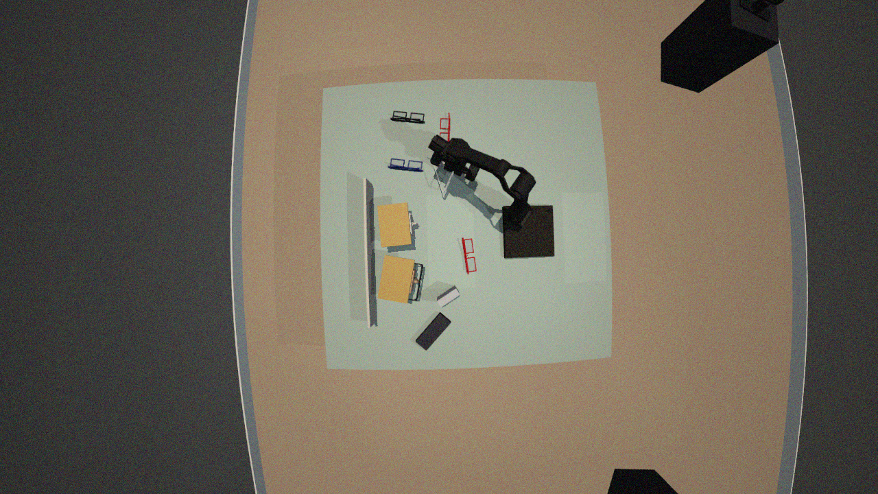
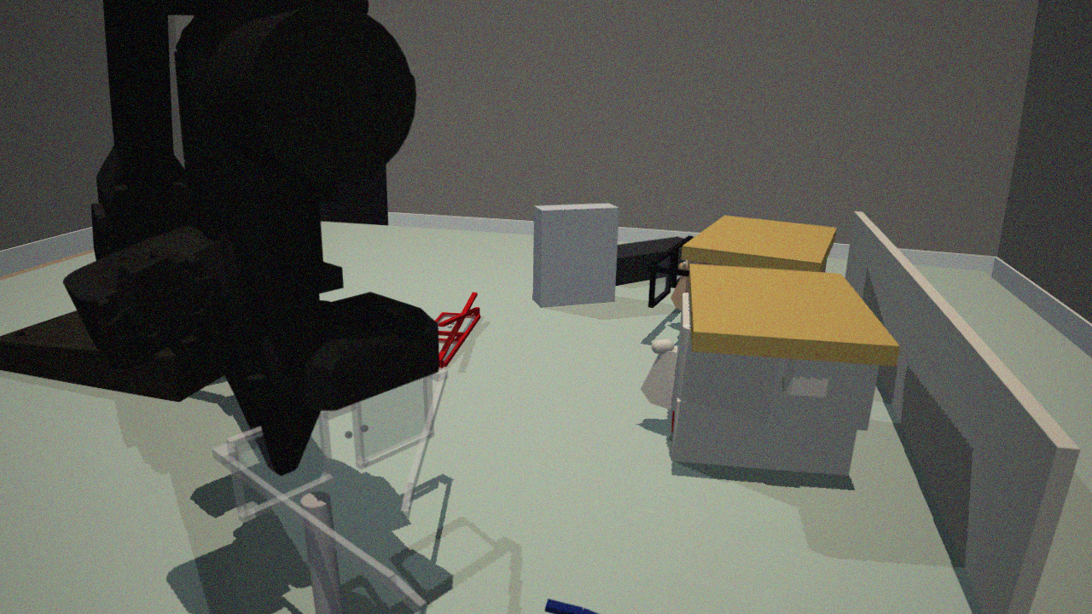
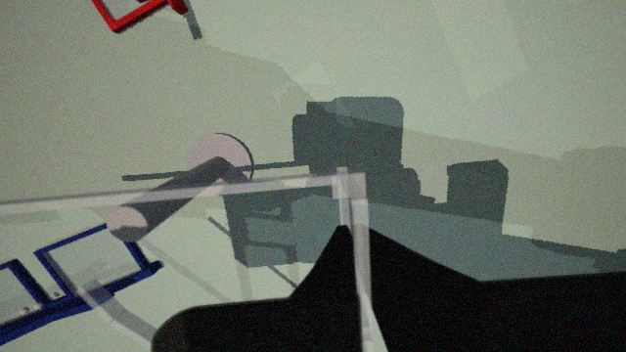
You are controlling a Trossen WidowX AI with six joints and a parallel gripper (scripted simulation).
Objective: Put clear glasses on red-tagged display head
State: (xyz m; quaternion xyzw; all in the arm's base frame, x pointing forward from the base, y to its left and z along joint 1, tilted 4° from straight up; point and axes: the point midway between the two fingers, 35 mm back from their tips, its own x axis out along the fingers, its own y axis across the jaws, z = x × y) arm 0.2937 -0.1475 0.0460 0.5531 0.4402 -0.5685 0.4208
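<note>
My gripper [image 2: 283, 464] [image 3: 349, 234] is shut on the clear glasses [image 1: 441, 186] [image 2: 358, 450] [image 3: 350, 185] and holds them above the table, with their temples unfolded. The head with the red tag [image 1: 394, 224] [image 2: 763, 435] stands away from them, its nose [image 2: 658, 373] facing the arm's side; no glasses show on it. Its red tag [image 2: 673, 424] shows only as a sliver low on the front. The other head [image 1: 396, 279] [image 2: 763, 239] stands beside it and wears black glasses [image 2: 652, 286]. The fingertips are hidden in the overhead view.
A post [image 2: 323, 557] [image 3: 181, 196] stands close to the held glasses. Blue glasses [image 1: 405, 169] [image 3: 124, 282], black glasses [image 1: 407, 119] and red glasses [image 1: 465, 255] lie around. A low wall [image 1: 368, 252] [image 2: 938, 343] runs behind the heads. A grey block [image 1: 448, 296] [image 2: 574, 256] and dark box [image 1: 433, 331] stand near the other head.
</note>
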